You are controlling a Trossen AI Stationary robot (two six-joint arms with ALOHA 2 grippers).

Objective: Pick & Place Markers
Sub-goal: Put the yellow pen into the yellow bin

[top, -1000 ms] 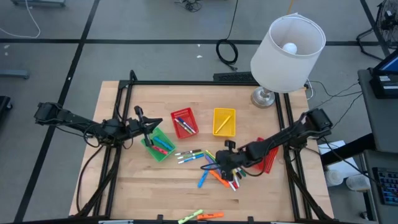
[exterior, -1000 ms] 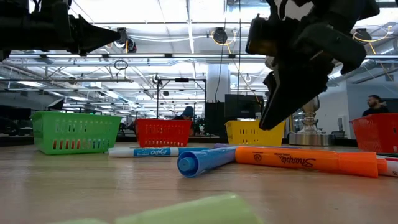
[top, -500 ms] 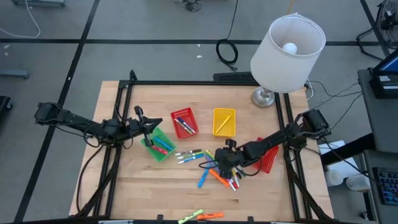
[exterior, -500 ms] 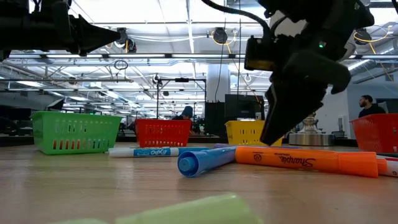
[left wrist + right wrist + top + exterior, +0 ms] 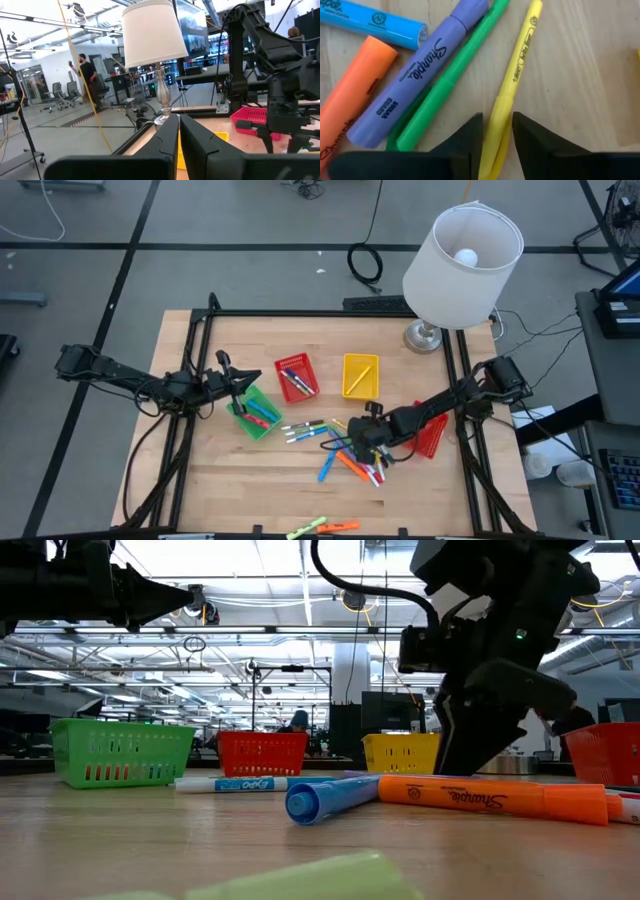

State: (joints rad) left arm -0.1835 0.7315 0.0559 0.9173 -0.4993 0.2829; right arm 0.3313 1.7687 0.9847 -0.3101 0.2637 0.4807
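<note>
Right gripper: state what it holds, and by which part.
The right gripper straddles a yellow marker near one end, fingers on either side; whether it is clamped cannot be told.

Four baskets sit on the table: one green (image 5: 254, 413), two red (image 5: 296, 375) (image 5: 431, 432) and one yellow (image 5: 360, 375). One lamp (image 5: 458, 258) stands at the far edge. Two arms reach in. The markers (image 5: 345, 452) number roughly two dozen; the central heap overlaps too much for an exact count. Two lie apart at the near edge (image 5: 322, 527).
</note>
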